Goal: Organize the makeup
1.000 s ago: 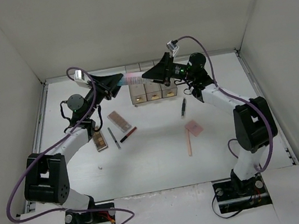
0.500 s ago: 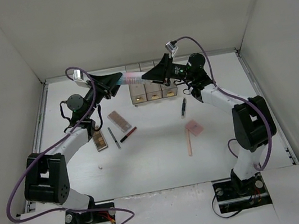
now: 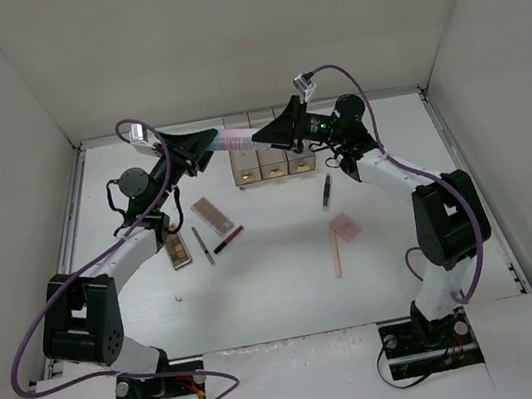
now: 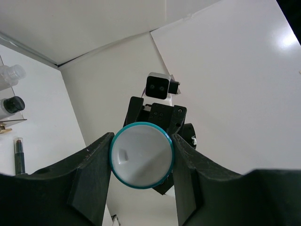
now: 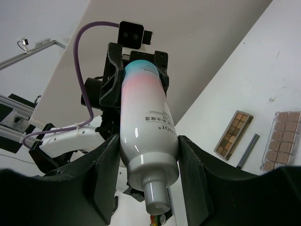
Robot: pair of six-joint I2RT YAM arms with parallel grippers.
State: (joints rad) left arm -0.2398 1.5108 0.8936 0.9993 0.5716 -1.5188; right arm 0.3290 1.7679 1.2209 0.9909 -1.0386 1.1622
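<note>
Hanging above the white-walled white worktop [image 3: 281,293], the bottle [image 3: 236,141] is being pinched at its base by the left gripper [image 4: 141,153] and near its neck by the right gripper [image 5: 148,155].

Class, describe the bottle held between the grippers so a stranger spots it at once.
At the table's far edge stands a clear box. Above it, the left gripper and right gripper hold a bottle aloft. It alone fades white to pink to teal.

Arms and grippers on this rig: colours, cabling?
White links, black joints on left arm and right arm. Black wedge-shaped fingers on left gripper and right gripper. A purple cable loops along each arm to a small wrist camera.
</note>
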